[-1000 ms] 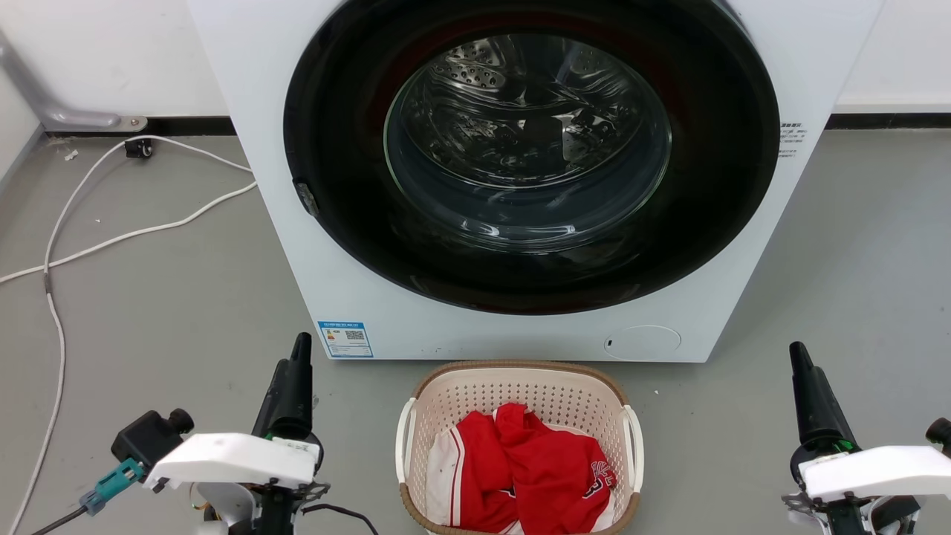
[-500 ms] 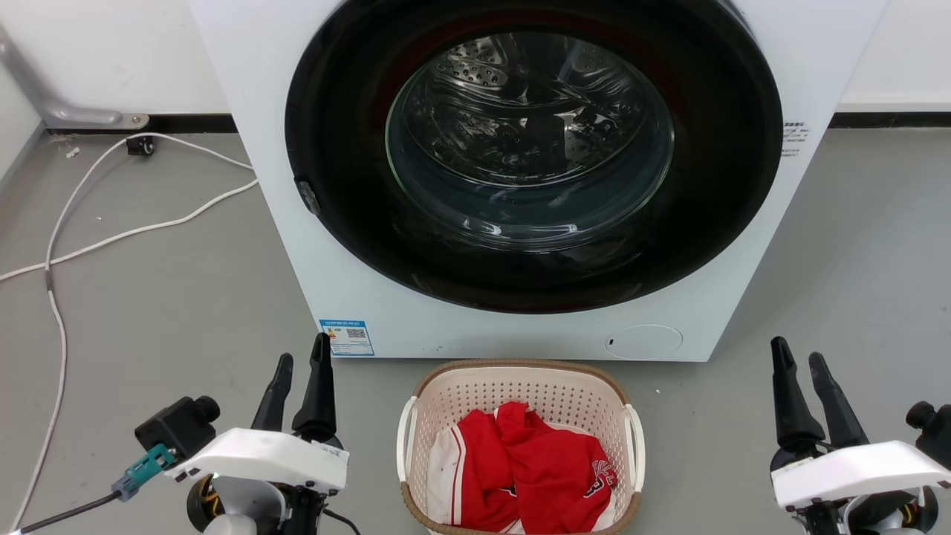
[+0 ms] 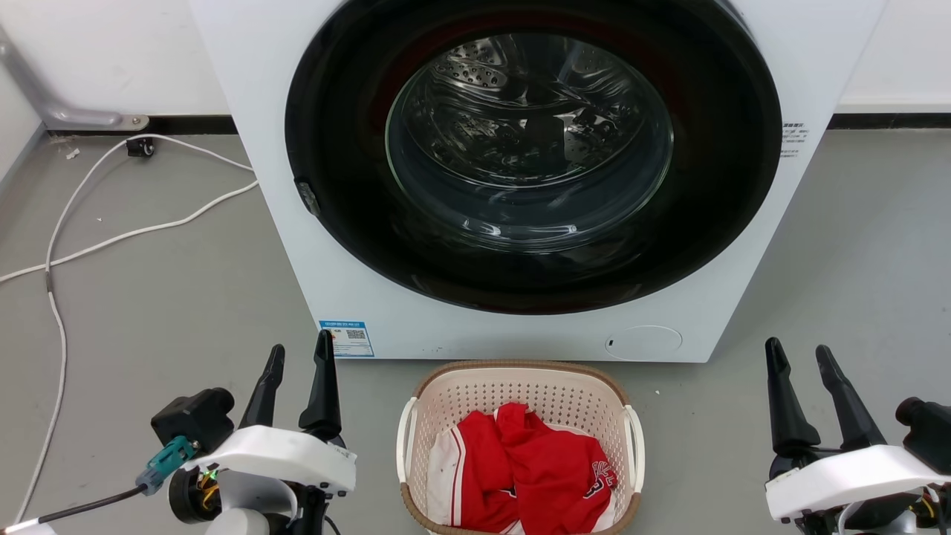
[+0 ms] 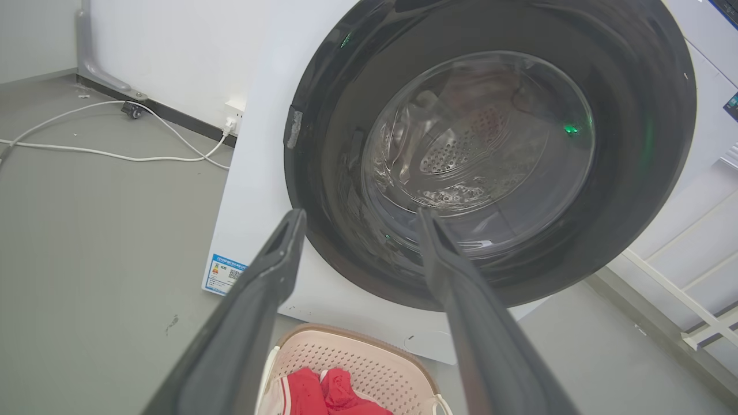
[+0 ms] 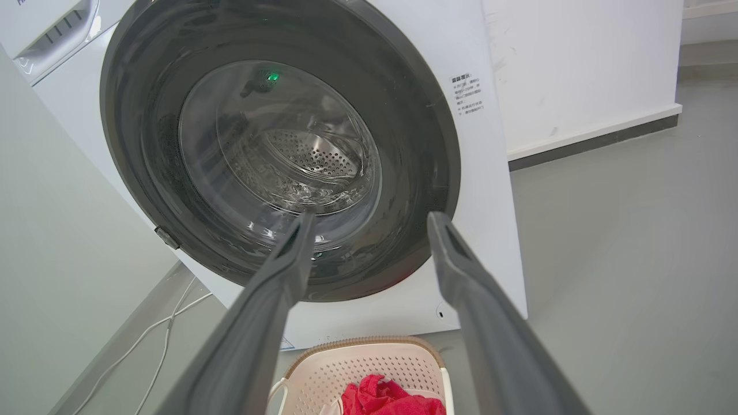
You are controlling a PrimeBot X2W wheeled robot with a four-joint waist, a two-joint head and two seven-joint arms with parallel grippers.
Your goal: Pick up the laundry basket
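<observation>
Head view: laundry basket (image 3: 520, 389) sits on the grey floor (image 3: 163, 297), just in front of the washing machine (image 3: 252, 74) and below its round door. Red and white clothes (image 3: 542, 468) lie inside it. Left gripper (image 3: 301, 342) to the basket's left, fingers spread, holding nothing. Right gripper (image 3: 798, 345) to its right, also spread and empty. Both are apart from the basket. White cable (image 3: 111, 238) on the floor, far left.

Left wrist view: fingers parted, basket low between them.

Right wrist view: same layout, fingers parted, basket at the bottom edge.
</observation>
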